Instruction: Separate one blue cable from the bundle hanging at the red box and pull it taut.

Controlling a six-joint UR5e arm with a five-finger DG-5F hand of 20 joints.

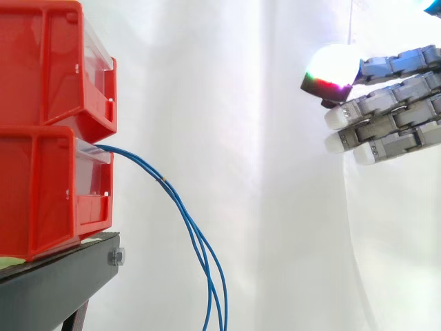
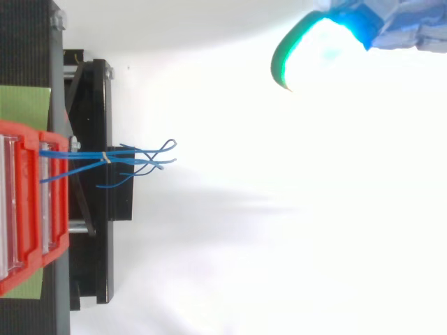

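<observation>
At the lower red box's [image 1: 41, 196] front lip | blue cable bundle [image 1: 165, 182] leaves it and hangs slack past the black stand [image 1: 58, 279], bound by a pale tie [image 2: 105, 157] | hand [image 1: 389, 114] high, well apart from the cables, fingers straight, holding nothing

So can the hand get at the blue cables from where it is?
Probably yes: the hand, fingers straight, faces the blue cables across open space; nothing stands between them.
</observation>
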